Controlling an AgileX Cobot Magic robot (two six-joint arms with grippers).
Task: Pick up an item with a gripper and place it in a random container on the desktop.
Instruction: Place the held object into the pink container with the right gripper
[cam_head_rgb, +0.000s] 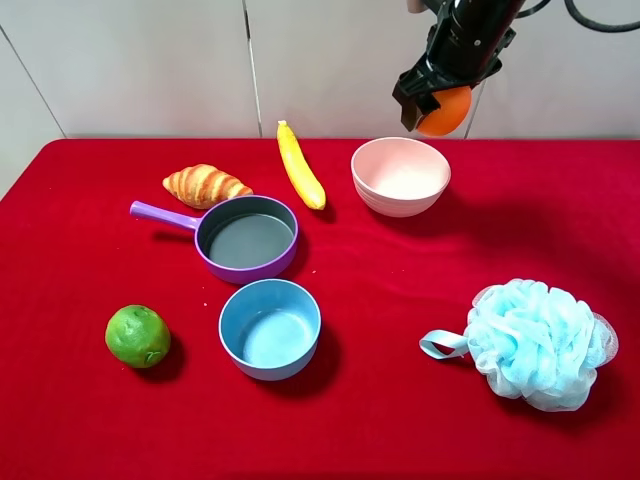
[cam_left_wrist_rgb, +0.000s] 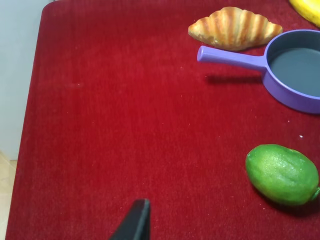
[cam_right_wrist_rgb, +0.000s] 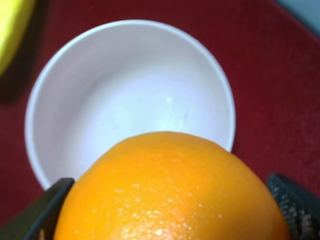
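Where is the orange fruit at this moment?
In the exterior high view the orange is at the upper right, held in the air by the right gripper, just above the pink bowl.

Red desktop (cam_head_rgb: 400, 320) carries pink bowl (cam_head_rgb: 400, 198), purple pan (cam_head_rgb: 250, 272).

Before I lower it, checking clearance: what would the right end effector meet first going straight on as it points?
Probably the pink bowl's empty inside: it lies straight ahead beyond the held orange, though the gap is unclear.
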